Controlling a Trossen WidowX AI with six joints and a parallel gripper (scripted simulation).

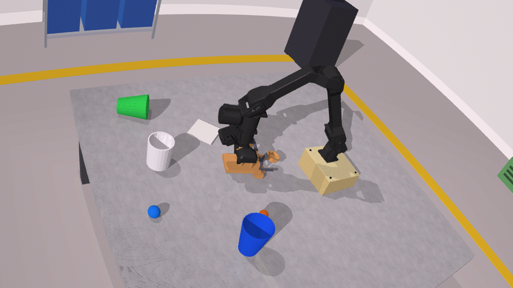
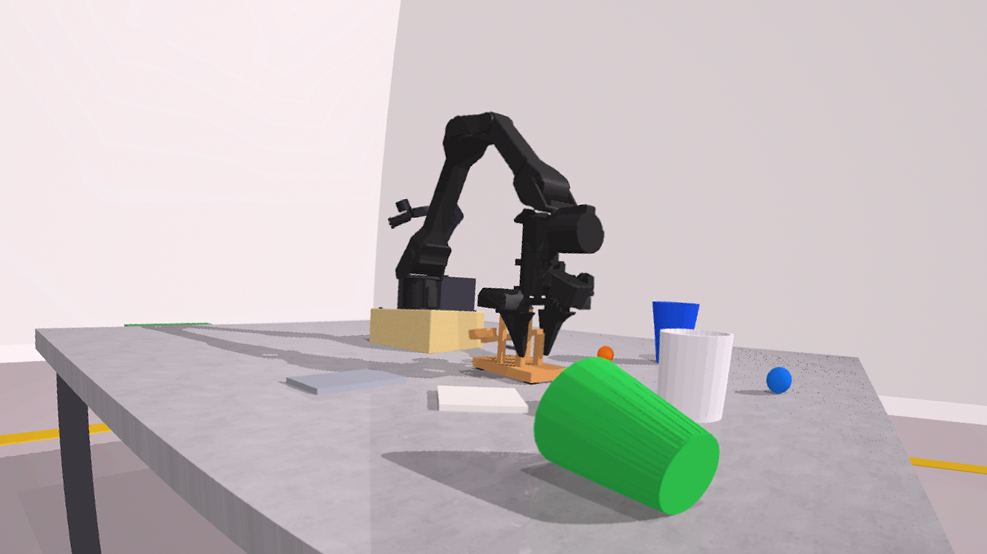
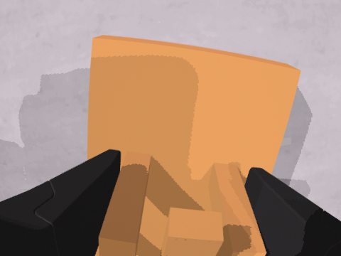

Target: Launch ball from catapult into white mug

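The orange catapult (image 1: 228, 164) (image 2: 510, 369) (image 3: 234, 107) is near the table's middle, its flat front end toward the white mug and its scoop (image 1: 273, 157) toward the arm's base. My gripper (image 2: 537, 355) (image 3: 185, 171) points down and is shut on the catapult's two upright side posts. Whether the catapult's base touches the table is hard to tell. The white mug (image 1: 158, 157) (image 2: 693, 376) stands upright. An orange ball (image 1: 264, 212) (image 2: 604, 353) lies on the table, partly behind the blue cup in the top view. A blue ball (image 1: 153, 211) (image 2: 779, 380) lies farther out.
The blue cup (image 1: 250, 244) (image 2: 665, 319) stands upright. A green cup (image 1: 133, 105) (image 2: 614, 426) lies on its side beyond the mug. A white tile (image 1: 203, 130) (image 2: 479, 399) lies near the catapult; a grey slab (image 2: 347, 380) lies farther off. The arm stands on a wooden block (image 1: 314, 171) (image 2: 407, 328).
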